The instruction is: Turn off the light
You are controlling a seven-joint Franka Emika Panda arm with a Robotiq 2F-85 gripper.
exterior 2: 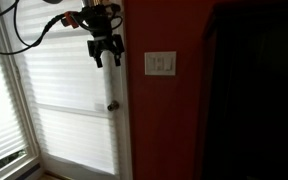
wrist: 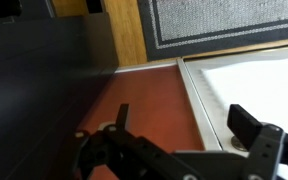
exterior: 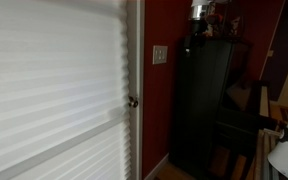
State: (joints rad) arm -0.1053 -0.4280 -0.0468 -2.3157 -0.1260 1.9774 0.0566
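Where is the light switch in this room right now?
In both exterior views the switch plate sits on the red wall, between the white door frame and the dark cabinet, higher than the doorknob.

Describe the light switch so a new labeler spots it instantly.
Find the white door with blinds; between its frame and the tall dark cabinet runs a strip of red wall. The switch plate sits there, higher than the doorknob: pale, flat and rectangular, where the knob is round metal.
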